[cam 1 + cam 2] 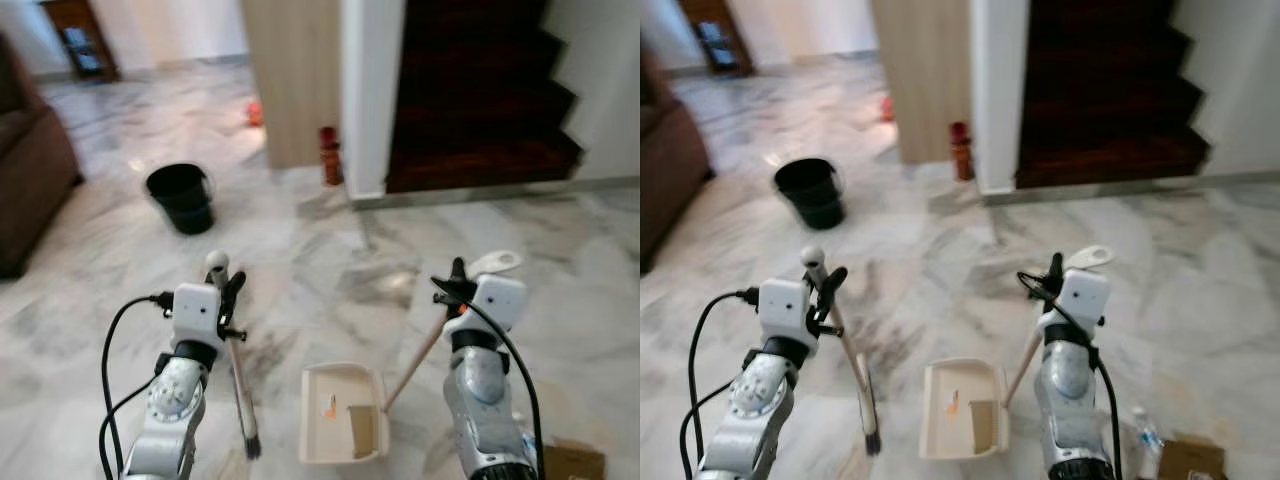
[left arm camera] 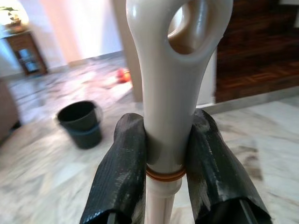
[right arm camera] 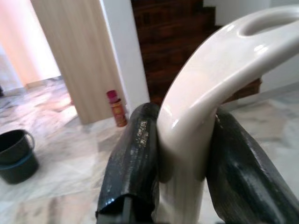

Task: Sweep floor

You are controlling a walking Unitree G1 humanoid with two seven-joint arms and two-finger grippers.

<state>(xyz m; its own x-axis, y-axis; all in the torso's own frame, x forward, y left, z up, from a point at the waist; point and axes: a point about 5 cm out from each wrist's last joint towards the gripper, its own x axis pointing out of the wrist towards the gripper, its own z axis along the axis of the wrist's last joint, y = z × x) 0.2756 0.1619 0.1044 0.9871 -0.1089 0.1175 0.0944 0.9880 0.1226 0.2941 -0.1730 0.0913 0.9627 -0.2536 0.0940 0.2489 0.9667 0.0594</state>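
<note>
— What blocks the way ahead?

— A black bucket [image 1: 182, 197] stands on the marble floor [image 1: 300, 250] ahead and to the left, apart from the wooden pillar [image 1: 296, 80]. A red bottle [image 1: 330, 155] sits at the foot of the white wall [image 1: 370, 95], just beside the dark staircase [image 1: 480, 100]. A brown sofa [image 1: 30, 170] closes the far left.

— And close in?

— The cream dustpan [image 1: 343, 412] lies between the two arms, its tray holding a scrap. The broom [image 1: 240, 385] slants down just left of it. A cardboard box [image 1: 572, 462] rests at the lower right. Open marble stretches between bucket, stairs and dustpan.
</note>
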